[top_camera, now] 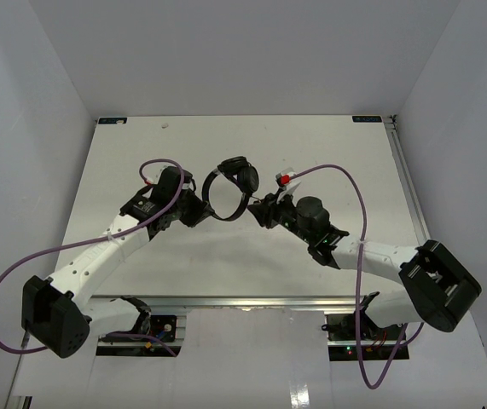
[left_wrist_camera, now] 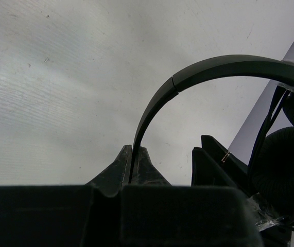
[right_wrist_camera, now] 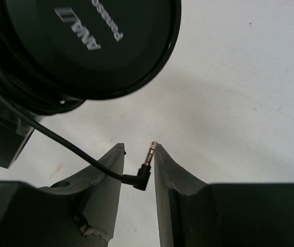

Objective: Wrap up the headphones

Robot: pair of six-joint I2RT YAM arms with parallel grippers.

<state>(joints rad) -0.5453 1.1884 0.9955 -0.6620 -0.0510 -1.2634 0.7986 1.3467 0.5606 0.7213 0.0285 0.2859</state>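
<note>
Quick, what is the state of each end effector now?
Left end effector: closed on the headband.
Right end effector: closing on the plug.

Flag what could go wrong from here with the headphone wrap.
1. The right gripper is still closing on the jack plug, which sits at a slant. It could twist out, and the cable looped by the earcup may loosen.
2. The left gripper clamps only the thin headband near its middle. A tug on the cable might pivot it in the jaws.
</note>
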